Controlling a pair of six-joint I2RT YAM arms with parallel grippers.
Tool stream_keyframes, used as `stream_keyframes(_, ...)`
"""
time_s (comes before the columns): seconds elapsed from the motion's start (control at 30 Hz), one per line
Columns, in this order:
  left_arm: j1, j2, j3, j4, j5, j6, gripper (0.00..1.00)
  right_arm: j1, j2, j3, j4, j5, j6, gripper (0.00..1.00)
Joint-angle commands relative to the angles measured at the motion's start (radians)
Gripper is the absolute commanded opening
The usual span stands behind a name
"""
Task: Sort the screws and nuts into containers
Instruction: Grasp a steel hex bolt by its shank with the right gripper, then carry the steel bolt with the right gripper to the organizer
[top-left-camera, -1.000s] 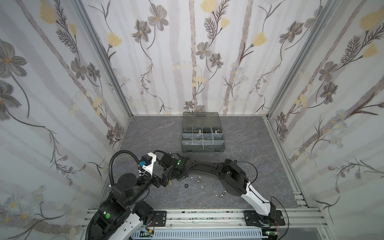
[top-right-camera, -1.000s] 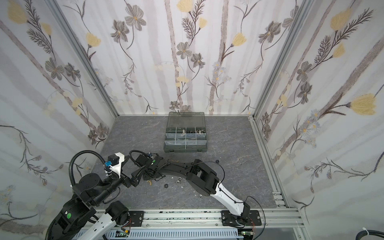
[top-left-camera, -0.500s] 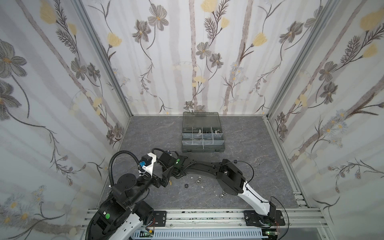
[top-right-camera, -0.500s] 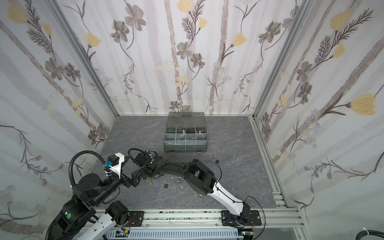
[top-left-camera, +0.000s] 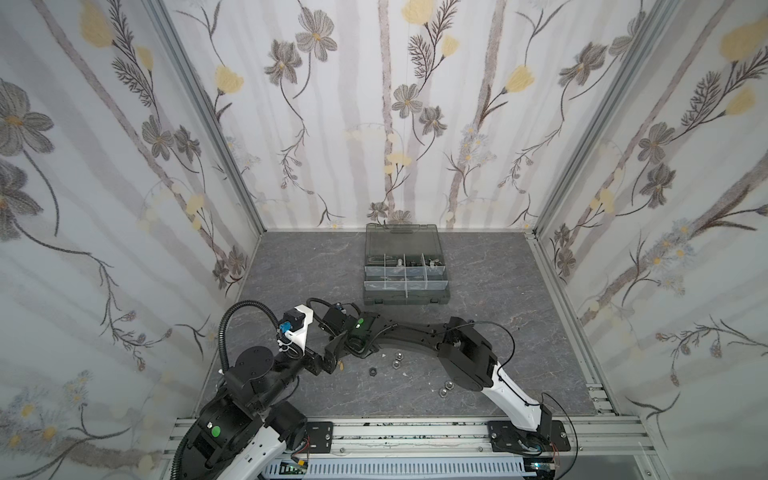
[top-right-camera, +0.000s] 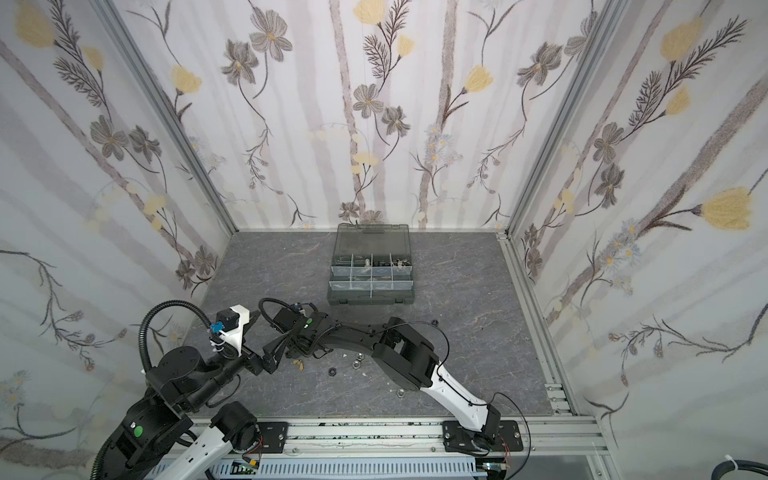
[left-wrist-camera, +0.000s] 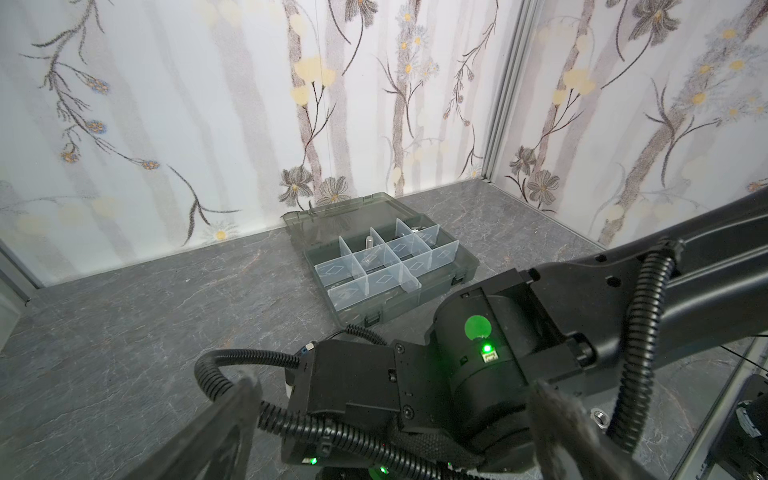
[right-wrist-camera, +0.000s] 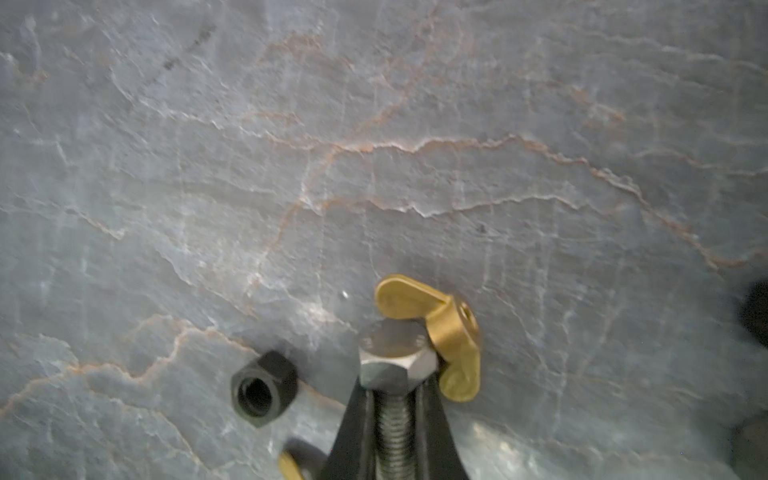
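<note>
Right end effector (right-wrist-camera: 395, 399) clamped on silver hex bolt (right-wrist-camera: 395, 357) by its shank, low over table (top-left-camera: 519, 291), front-left, well apart from organiser case (top-left-camera: 405, 298). Left end effector (left-wrist-camera: 392, 390) spread open beside it. Risk: brass wing nut (right-wrist-camera: 449, 332) touches bolt head and may drag on lift; the grip is on threads, so the bolt could pivot or slip. Floral-papered walls (top-left-camera: 374, 124), grey marbled table, case open at back, black hex nut (right-wrist-camera: 264, 388) and loose nuts (top-left-camera: 397, 363) nearby.

Right wrist view: silver screw (right-wrist-camera: 395, 361), one; black hex nut (right-wrist-camera: 264, 388), one.
</note>
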Motion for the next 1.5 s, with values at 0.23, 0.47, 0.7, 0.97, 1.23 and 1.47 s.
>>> stream_keyframes(0.23, 0.001, 0.011, 0.000, 0.031, -0.025, -0.002, 1.00, -0.037, -0.157, -0.093, -0.116, 0.045, -0.086, 0.00)
stream_keyframes(0.47, 0.001, 0.018, 0.002, 0.032, -0.034, -0.005, 1.00, -0.083, -0.277, -0.174, -0.099, 0.064, -0.115, 0.00)
stream_keyframes(0.7, 0.001, 0.019, 0.001, 0.032, -0.043, -0.008, 1.00, -0.224, -0.341, -0.163, -0.077, 0.116, -0.188, 0.00)
stream_keyframes(0.97, 0.001, 0.016, 0.002, 0.032, -0.055, -0.012, 1.00, -0.412, -0.234, 0.018, 0.007, 0.281, -0.361, 0.00)
stream_keyframes(1.23, 0.002, 0.025, 0.001, 0.033, -0.068, -0.015, 1.00, -0.475, -0.037, 0.274, 0.063, 0.272, -0.419, 0.01)
stream_keyframes(1.47, 0.002, 0.025, 0.001, 0.034, -0.074, -0.019, 1.00, -0.508, 0.039, 0.282, 0.161, 0.271, -0.425, 0.01)
